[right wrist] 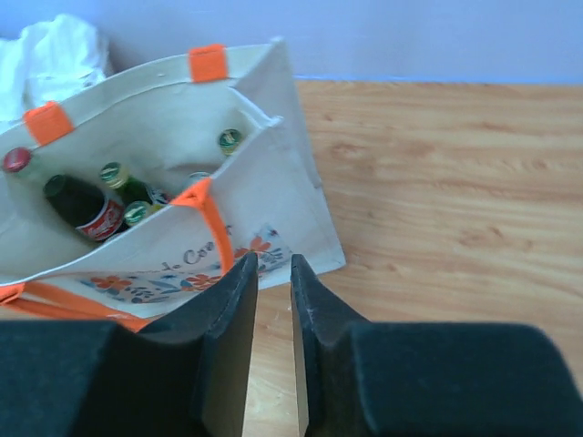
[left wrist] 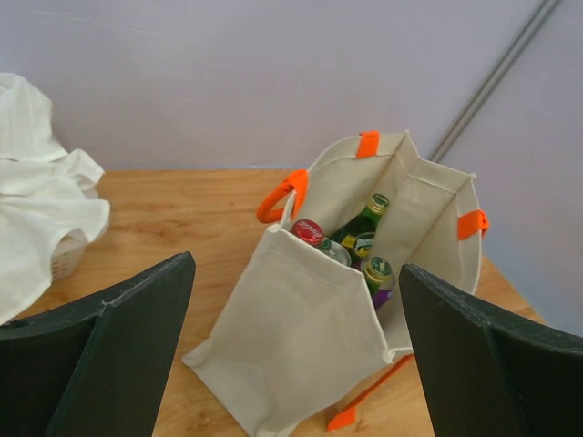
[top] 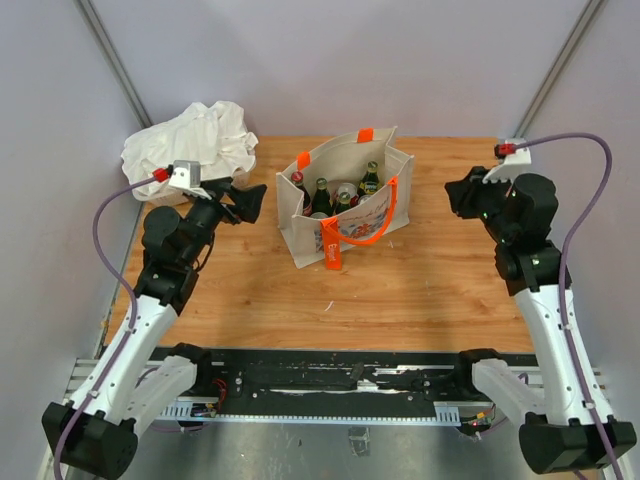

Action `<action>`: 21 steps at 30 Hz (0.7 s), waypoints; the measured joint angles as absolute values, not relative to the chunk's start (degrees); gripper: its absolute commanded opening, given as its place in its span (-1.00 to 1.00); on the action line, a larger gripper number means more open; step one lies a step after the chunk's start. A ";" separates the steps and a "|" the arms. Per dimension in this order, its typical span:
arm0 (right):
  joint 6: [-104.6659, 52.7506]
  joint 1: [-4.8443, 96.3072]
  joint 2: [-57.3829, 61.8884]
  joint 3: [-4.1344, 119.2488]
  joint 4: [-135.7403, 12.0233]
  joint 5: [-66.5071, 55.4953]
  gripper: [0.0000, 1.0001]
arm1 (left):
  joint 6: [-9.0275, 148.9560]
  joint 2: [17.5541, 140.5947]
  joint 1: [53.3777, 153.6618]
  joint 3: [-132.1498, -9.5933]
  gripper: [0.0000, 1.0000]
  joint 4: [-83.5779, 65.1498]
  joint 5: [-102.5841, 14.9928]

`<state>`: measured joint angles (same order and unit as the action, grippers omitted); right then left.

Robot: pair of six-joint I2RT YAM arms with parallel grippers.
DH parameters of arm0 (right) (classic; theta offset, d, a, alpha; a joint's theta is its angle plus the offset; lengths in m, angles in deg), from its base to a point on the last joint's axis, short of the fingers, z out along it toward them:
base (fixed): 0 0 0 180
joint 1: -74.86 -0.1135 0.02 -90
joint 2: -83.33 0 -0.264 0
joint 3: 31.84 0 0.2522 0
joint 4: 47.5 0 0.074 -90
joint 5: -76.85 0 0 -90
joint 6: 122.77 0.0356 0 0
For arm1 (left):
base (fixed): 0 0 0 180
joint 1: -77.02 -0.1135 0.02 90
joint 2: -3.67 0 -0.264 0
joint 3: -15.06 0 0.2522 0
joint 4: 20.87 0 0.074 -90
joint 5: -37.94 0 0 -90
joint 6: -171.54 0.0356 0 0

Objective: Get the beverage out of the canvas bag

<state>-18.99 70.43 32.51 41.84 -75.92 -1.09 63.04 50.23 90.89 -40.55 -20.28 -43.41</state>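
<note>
Top view, with wrist views as insets. The wooden table (top: 430,290) carries all the objects. The canvas bag (top: 345,215) stands upright near the table's centre with its mouth open (its printed side faces the arm bases). A crumpled white cloth bundle (top: 190,140) lies at 10 o'clock from the bag, at the table's far left corner.

The left gripper (top: 248,197) is at 9 o'clock from the bag, just beside it and not touching. In its wrist view the jaws are spread wide, framing the bag, with nothing between them. The right gripper (right wrist: 273,264) is at 3 o'clock from the bag, clearly apart from it. Its fingers (right wrist: 232,337) leave only a narrow slit and hold nothing.

The beverage bottles (top: 320,197) stand upright inside the bag, caps upward. Among them are a green bottle (left wrist: 364,223) and a dark bottle with a red label (right wrist: 86,209). An orange strap (top: 332,248) hangs down the bag's near face.
</note>
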 measured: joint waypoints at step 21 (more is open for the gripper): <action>-28.32 41.60 10.28 56.53 -74.13 -0.85 -0.48 | 63.70 64.33 102.47 -46.89 0.99 -18.20 -49.75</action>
